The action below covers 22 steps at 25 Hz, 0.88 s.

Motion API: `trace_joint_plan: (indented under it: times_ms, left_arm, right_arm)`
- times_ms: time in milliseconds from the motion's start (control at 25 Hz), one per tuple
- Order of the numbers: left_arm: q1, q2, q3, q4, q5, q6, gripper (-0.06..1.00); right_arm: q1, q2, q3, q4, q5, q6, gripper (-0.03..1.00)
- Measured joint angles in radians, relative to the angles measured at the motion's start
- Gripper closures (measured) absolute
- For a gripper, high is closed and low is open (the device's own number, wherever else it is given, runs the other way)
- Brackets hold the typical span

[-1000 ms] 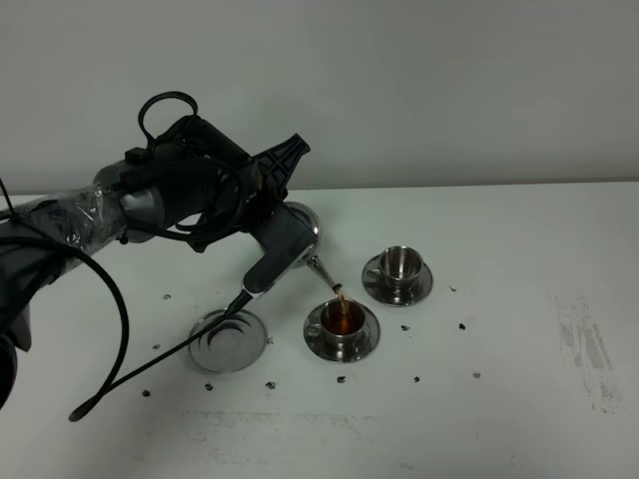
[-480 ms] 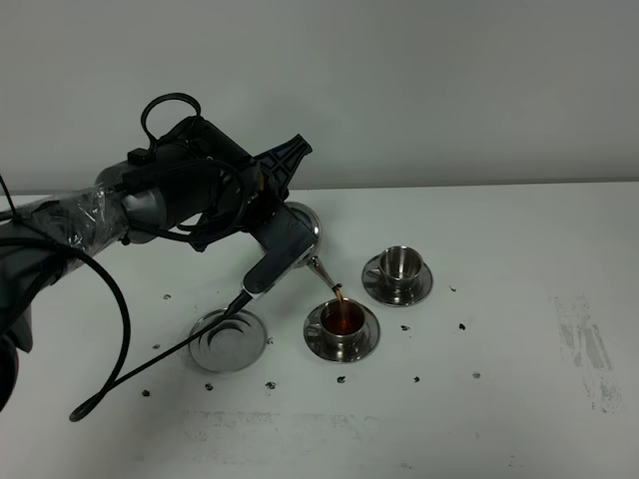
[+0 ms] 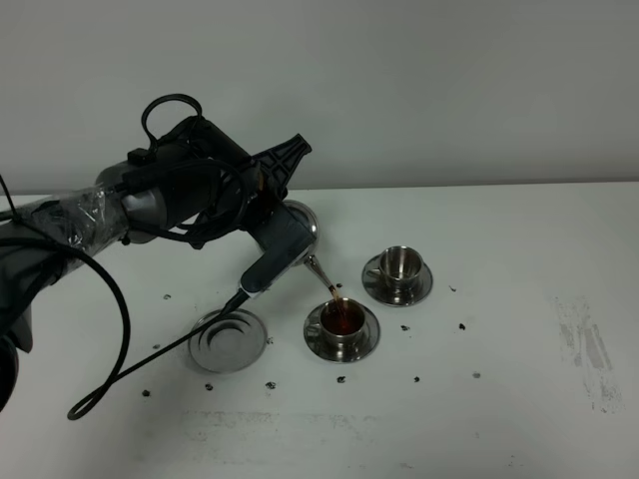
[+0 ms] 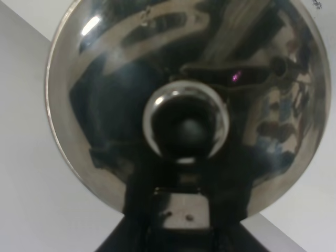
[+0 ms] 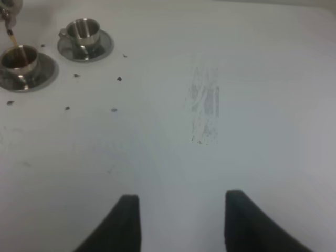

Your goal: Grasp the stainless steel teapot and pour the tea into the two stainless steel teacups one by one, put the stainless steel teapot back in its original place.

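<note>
Table (image 3: 519, 299): white, flecked with dark crumbs; the disc stands on its left half, the cups near the middle.
Left gripper (image 3: 268, 195): clenched on the teapot's handle, holding it aloft above and between the disc and the near cup. It has hardly moved over the last second.
Right gripper (image 5: 181, 220): fingers spread, holding nothing, hovering over bare table well apart from the cups.
Teapot (image 3: 285, 244): tilted with its spout down towards the near cup. Its domed lid (image 4: 105, 79) fills the left wrist view. It has tipped a touch further than a second ago.
Ridged disc (image 3: 228, 339): bare, just left of the near cup; the pot's place for later.
Near cup (image 3: 342, 321): on its saucer, brown tea already high inside.
Far cup (image 3: 399, 264): on its saucer behind and to the right; it has stayed empty.
Tea stream (image 3: 334, 292): thin, landing in the near cup as before. The first pour looks close to done, so levelling off soon should avoid overflow, and the far cup comes next.
</note>
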Motion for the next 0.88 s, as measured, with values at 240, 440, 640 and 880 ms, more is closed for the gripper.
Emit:
trace_joint_plan:
  times_ms: [240, 440, 640, 880]
  left_arm:
    - [0.000, 0.000, 0.000, 0.000, 0.000, 0.000, 0.73]
    - [0.000, 0.000, 0.000, -0.033, 0.004, 0.000, 0.73]
    - [0.000, 0.000, 0.000, -0.116, 0.038, -0.009, 0.73]
    - [0.024, -0.003, 0.000, -0.151, 0.089, -0.051, 0.73]
  right_arm:
    - [0.000, 0.000, 0.000, 0.000, 0.000, 0.000, 0.61]
    - [0.000, 0.000, 0.000, 0.000, 0.000, 0.000, 0.61]
    - [0.000, 0.000, 0.000, 0.000, 0.000, 0.000, 0.61]
    - [0.000, 0.000, 0.000, 0.000, 0.000, 0.000, 0.61]
